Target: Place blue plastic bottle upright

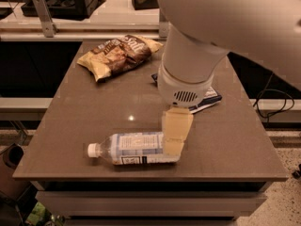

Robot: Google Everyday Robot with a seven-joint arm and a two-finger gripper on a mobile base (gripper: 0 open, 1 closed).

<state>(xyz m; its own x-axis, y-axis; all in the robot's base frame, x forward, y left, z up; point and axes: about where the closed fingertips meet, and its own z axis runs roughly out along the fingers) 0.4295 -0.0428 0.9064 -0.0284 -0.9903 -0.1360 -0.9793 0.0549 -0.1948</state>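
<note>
The blue plastic bottle (130, 148) lies on its side near the front edge of the brown table (84, 112). Its white cap points left and its white-and-blue label faces up. My gripper (174, 144) hangs down from the big white arm and sits over the bottle's base end at the right, hiding that end. Whether it touches the bottle does not show.
A brown and yellow chip bag (117, 54) lies at the table's back left. A dark blue snack bag (207, 98) lies behind the arm, mostly hidden. A counter with metal posts (42, 13) stands beyond the table. A cable (275, 102) hangs at the right.
</note>
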